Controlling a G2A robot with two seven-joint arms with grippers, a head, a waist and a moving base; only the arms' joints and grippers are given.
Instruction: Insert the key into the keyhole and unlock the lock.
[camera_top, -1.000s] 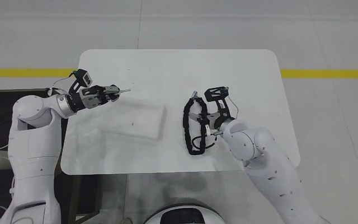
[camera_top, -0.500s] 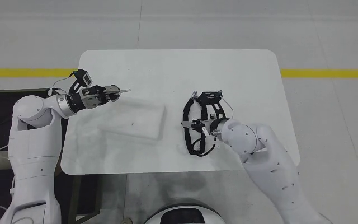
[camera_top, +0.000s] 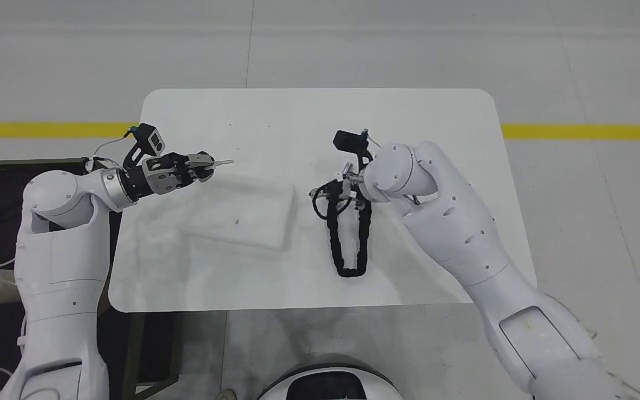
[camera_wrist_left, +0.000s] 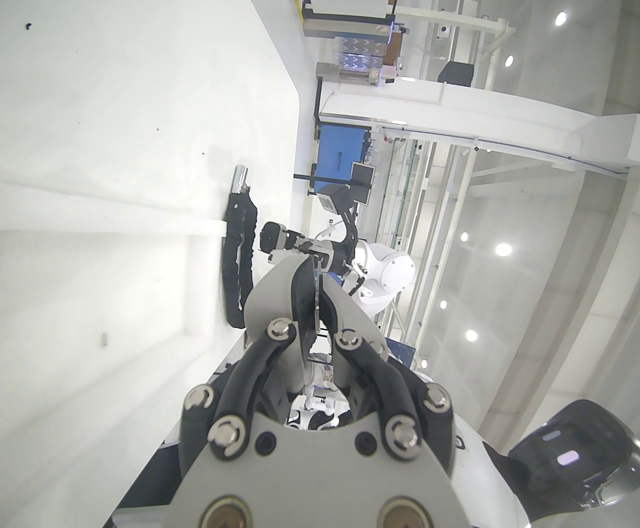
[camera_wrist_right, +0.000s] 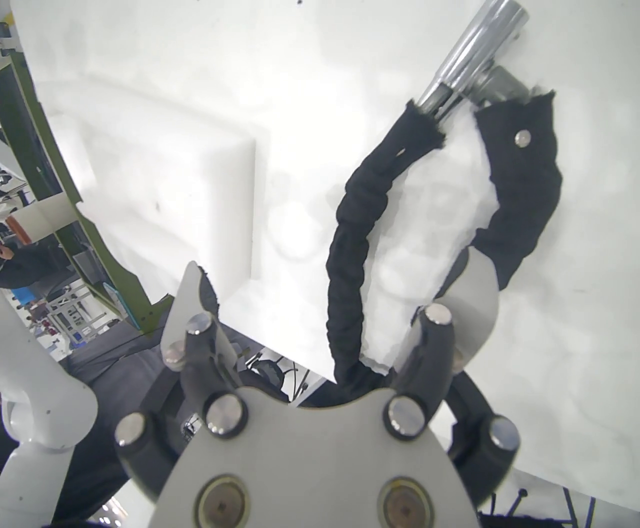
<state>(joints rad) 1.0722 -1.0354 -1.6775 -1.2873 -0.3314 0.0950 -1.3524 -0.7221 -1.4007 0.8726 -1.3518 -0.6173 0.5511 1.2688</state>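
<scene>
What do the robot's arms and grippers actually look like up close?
The left arm and right arm wear smooth, rounded white shells, turning black near the wrists. The left gripper and right gripper each have two pale grey fingers with dark pads, driven by curved black links with silver bolts on a grey plate. A small black camera with a thin cable sits at the left wrist.

Left gripper (camera_wrist_left: 316, 285) — fingers pinched together, right gripper (camera_wrist_right: 332, 287) — fingers spread apart

White table (camera_top: 300, 110), grey floor (camera_top: 100, 50) w/ yellow line (camera_top: 560, 131); ceiling lights (camera_wrist_left: 502, 248).
</scene>
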